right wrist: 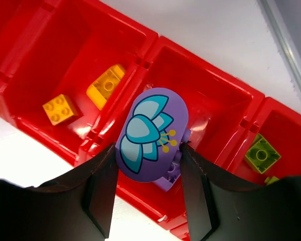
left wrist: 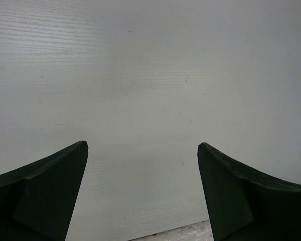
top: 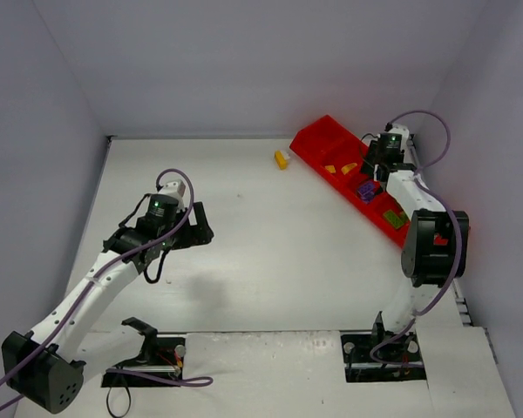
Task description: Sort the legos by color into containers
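Purple lego (right wrist: pixel 153 133) with a flower print is clamped in right gripper (right wrist: pixel 148 149) jaws, over the red tray (right wrist: pixel 215 95) compartment next to the orange-yellow bricks (right wrist: pixel 106 85). It mostly hides another purple piece (right wrist: pixel 171 173) below. One lime brick (right wrist: pixel 272 179) is cut off by a finger. Left gripper (left wrist: pixel 143 145) jaws are wide apart, nothing between, over the table (left wrist: pixel 140 75).

the long red plastic tray (right wrist: pixel 146 52) is glossy and smooth — light glints off its low walls and floors. the purple oval plastic piece (right wrist: pixel 153 133) has a satin face with a printed blue flower. the orange-yellow studded plastic bricks (right wrist: pixel 60 108) and the lime green plastic brick (right wrist: pixel 262 154) shine softly. the white table top (left wrist: pixel 150 75) looks matt, with a fine grain like wood. the left gripper's black fingers (left wrist: pixel 45 193) are dull, matt plastic.
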